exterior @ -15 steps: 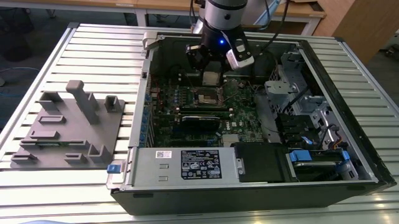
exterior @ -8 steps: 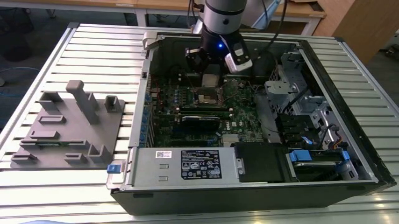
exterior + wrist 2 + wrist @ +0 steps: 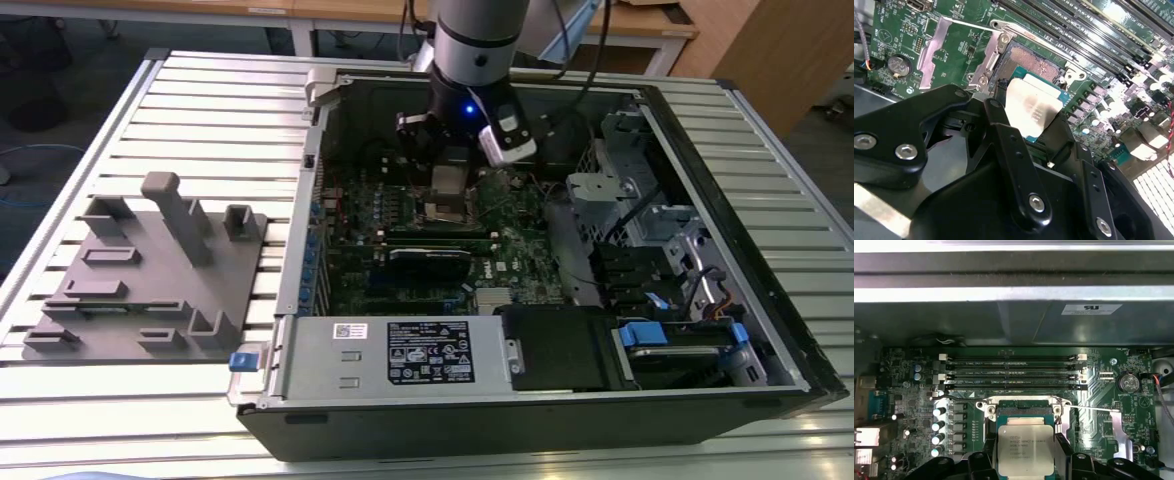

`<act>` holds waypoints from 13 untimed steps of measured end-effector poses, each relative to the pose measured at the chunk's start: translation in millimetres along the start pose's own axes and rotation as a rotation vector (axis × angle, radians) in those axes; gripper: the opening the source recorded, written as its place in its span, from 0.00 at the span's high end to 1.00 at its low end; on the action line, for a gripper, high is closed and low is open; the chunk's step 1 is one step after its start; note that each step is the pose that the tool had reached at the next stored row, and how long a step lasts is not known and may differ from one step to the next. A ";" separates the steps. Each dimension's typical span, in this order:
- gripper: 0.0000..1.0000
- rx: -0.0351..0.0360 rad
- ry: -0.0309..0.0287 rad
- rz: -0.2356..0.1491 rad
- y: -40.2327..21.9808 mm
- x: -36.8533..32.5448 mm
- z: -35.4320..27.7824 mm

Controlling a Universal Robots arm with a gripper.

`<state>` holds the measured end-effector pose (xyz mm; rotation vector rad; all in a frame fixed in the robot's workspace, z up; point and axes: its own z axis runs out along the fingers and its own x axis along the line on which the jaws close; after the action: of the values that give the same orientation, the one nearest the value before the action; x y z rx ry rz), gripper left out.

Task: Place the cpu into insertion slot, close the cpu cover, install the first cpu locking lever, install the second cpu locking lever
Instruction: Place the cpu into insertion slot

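— Exterior view: what's happening?
— The end effector (image 3: 451,190) hangs inside the open computer case (image 3: 534,420), low over the motherboard (image 3: 400,270).

— Second wrist view?
— The fingers (image 3: 999,122) are clamped on opposite edges of the cpu (image 3: 1033,112). The insertion slot (image 3: 1026,59) lies just past the fingertips, pins exposed. The cpu cover (image 3: 946,45) is swung open beyond it.

— First wrist view?
— The cpu (image 3: 1025,450) sits between the fingers (image 3: 989,452), not yet squared over the insertion slot (image 3: 1021,411).

— Advice?
— I'd keep the chip level, match its corners to the rim, and lower it straight without sliding it across the pins.
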<state>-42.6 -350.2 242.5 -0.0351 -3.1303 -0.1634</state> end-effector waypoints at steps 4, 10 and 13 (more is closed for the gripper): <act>0.46 0.0001 0.0001 0.000 -0.5 0.0 4.5; 0.46 0.0000 0.0000 0.000 -1.5 0.2 13.2; 0.46 0.0005 0.0002 0.000 -1.6 0.2 13.7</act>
<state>-43.0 -350.4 228.7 -0.0348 -3.1302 -0.1625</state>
